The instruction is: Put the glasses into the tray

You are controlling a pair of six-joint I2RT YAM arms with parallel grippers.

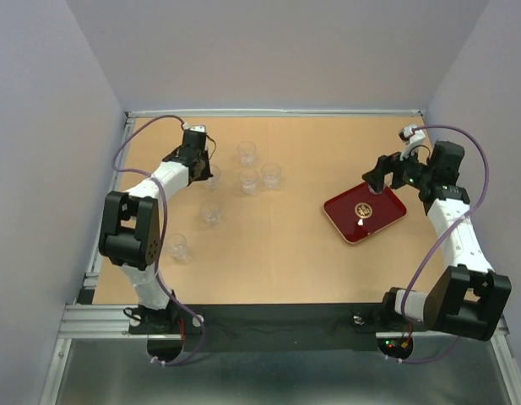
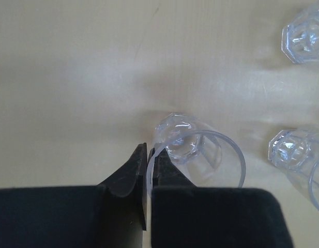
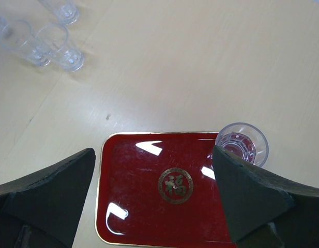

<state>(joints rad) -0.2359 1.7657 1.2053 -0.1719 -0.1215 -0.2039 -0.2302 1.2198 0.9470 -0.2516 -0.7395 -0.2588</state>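
Observation:
My left gripper (image 2: 149,156) is shut on the rim of one clear glass (image 2: 203,155), with one finger outside the wall and the other inside. From above, this gripper (image 1: 206,169) is over the table's left half with the glass (image 1: 213,177) below it. Several more glasses stand nearby (image 1: 246,153) (image 1: 271,175) (image 1: 211,212). The dark red tray (image 1: 349,218) lies on the right. My right gripper (image 3: 153,152) hangs open above it, holding nothing. One glass (image 3: 242,143) stands in the tray's (image 3: 128,206) far right corner, beside the right finger.
Three other glasses (image 2: 304,41) (image 2: 293,150) stand close to the right of the gripped one. A lone glass (image 1: 176,246) sits near the left arm's elbow. Walls close the table on the left, back and right.

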